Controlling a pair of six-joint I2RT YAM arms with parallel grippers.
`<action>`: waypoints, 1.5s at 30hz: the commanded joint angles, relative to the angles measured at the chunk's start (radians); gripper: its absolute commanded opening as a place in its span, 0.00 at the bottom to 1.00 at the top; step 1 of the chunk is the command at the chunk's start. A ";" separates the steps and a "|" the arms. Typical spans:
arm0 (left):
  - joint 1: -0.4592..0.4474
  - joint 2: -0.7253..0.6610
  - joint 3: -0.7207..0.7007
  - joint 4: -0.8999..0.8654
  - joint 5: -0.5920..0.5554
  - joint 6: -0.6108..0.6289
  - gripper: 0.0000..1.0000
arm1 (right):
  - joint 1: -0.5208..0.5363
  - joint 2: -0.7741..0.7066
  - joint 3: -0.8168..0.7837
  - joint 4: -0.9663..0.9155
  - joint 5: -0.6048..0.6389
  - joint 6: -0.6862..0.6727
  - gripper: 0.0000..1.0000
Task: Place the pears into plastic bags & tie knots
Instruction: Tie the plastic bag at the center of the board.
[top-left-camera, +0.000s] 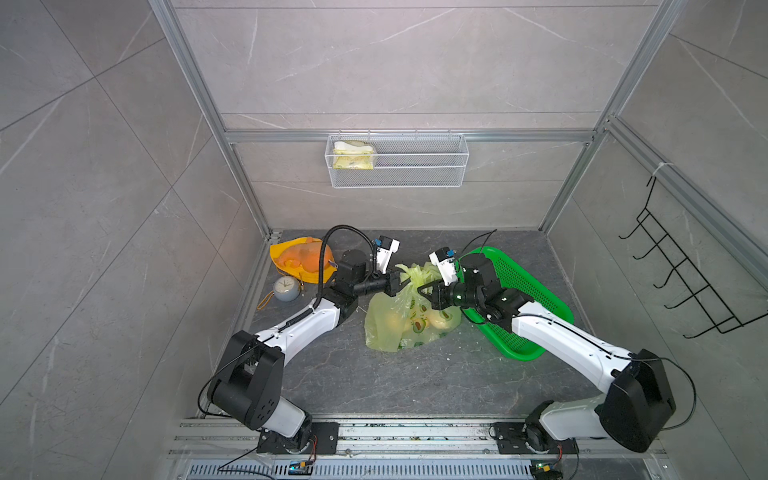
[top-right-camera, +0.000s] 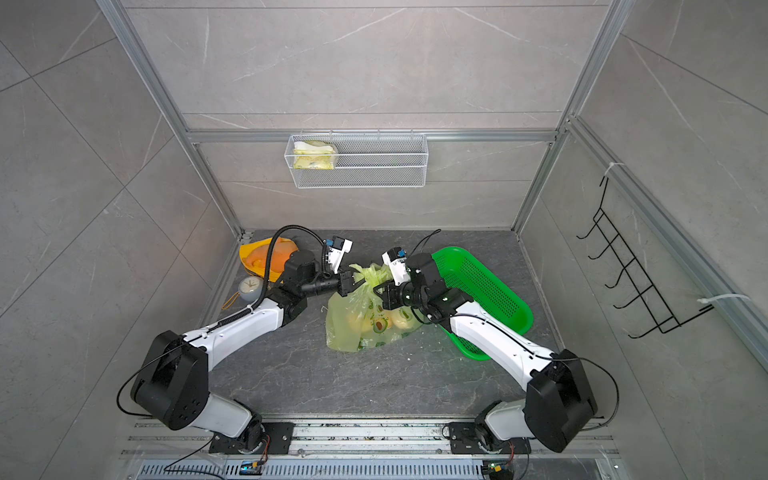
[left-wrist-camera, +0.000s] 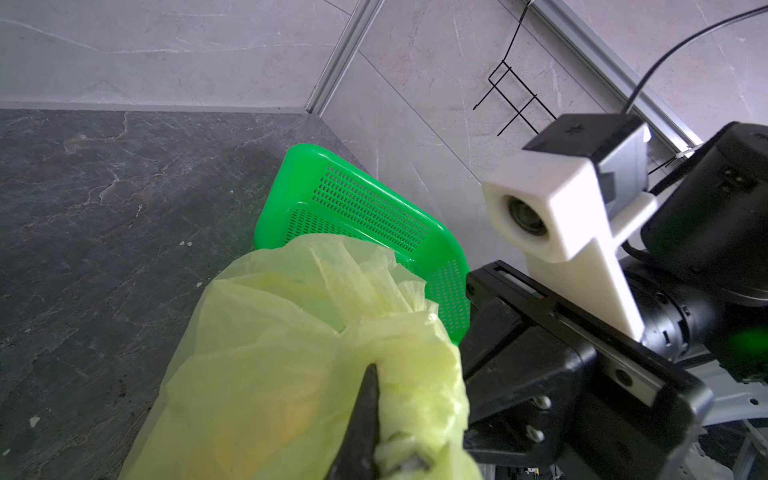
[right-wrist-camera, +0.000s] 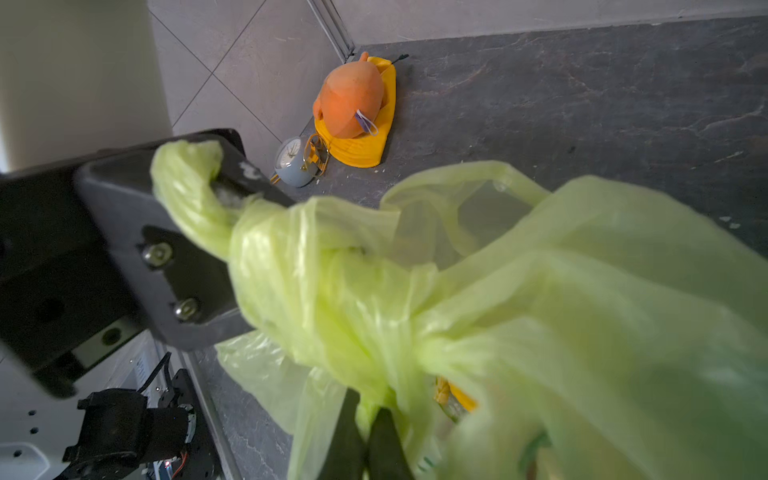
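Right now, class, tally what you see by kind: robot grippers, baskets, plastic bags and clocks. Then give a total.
Grippers: 2, left gripper and right gripper
Baskets: 2, green basket and wire basket
Plastic bag: 1
Clock: 1
Total: 6

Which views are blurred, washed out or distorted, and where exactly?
Right wrist view: the plastic bag nearest the lens is blurred, the clock behind it sharp, the other gripper's camera mount at one edge blurred too. Left wrist view: the bag's nearest folds are soft, the green basket crisp. Both top views: even light, frame posts splayed by the wide lens.
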 joint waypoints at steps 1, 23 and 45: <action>0.013 -0.040 0.027 0.067 0.067 -0.001 0.00 | -0.004 0.018 0.018 -0.015 0.030 0.026 0.00; 0.012 -0.073 0.021 -0.054 0.110 0.068 0.66 | -0.004 0.011 -0.004 -0.005 0.026 0.021 0.00; -0.041 0.012 0.086 -0.098 -0.011 0.113 0.00 | -0.041 -0.178 -0.053 -0.093 0.046 0.102 0.61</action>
